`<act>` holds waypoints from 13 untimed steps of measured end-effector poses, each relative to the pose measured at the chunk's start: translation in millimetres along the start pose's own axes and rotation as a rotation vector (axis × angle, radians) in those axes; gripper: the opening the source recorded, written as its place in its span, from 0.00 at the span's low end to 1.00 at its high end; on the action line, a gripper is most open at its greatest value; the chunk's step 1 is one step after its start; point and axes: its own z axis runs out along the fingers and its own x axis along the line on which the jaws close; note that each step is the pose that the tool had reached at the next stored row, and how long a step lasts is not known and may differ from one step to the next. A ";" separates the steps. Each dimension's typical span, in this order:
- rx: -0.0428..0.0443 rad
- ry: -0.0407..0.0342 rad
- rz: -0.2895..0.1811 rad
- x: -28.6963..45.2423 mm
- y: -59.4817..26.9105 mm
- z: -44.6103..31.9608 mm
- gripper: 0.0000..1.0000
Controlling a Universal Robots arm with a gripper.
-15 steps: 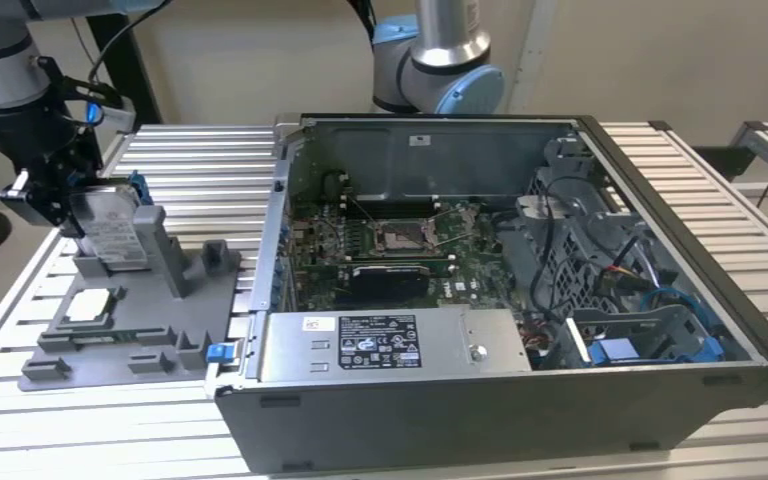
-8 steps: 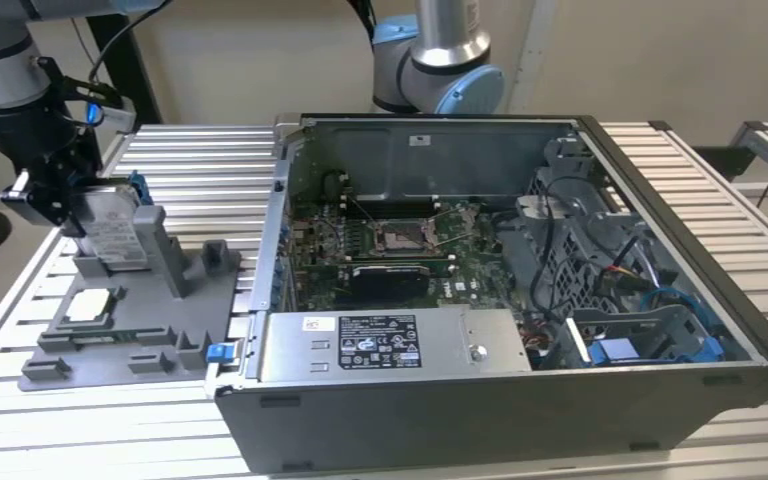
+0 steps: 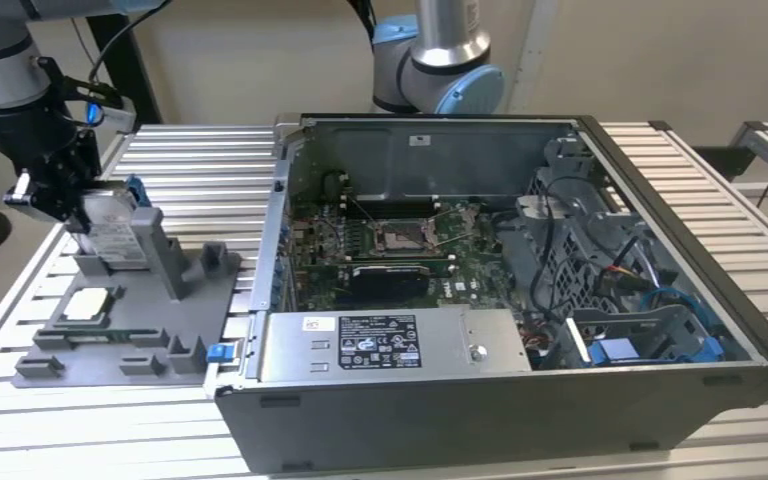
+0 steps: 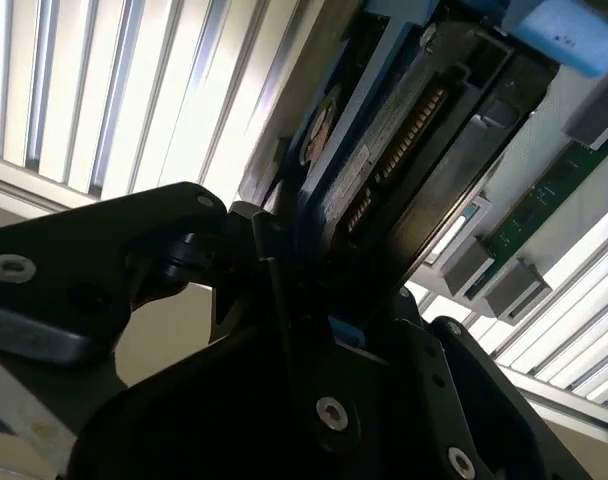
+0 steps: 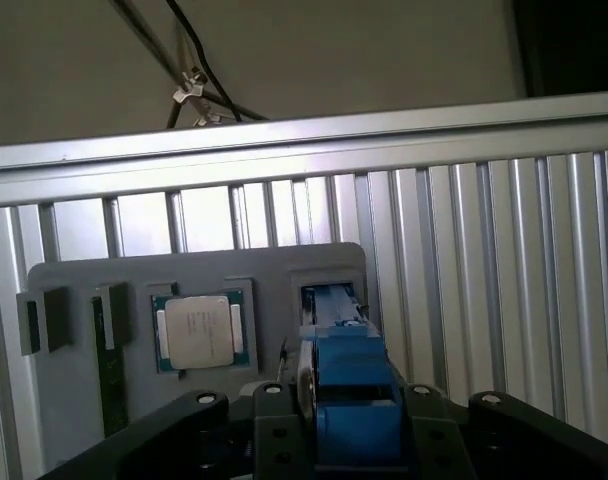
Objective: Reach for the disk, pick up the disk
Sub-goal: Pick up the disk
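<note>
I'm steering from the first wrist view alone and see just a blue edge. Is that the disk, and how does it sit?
Observer: Yes. The disk stands upright in a slot of the grey fixture tray.
Operator: Where is the gripper?
Observer: The gripper is at the disk's upper part, on the exterior view's left of it.
Operator: What's nearby?
Observer: An open computer case lies on the exterior view's right of the tray.

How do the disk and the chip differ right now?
The disk stands on edge in the fixture tray; the chip lies flat. The disk is larger, blue-edged; the chip small, pale-topped. The gripper is at the disk, apart from the chip. Both sit in the tray.
</note>
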 end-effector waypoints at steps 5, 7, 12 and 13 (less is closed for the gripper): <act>0.0000 0.0000 0.000 0.0 0.0 0.0 0.00; 0.0000 0.0000 0.000 0.0 -0.1 0.0 0.00; 0.0000 0.0000 0.000 0.0 -0.1 0.0 0.00; 0.0001 0.0000 0.000 0.0 -0.2 -0.1 0.00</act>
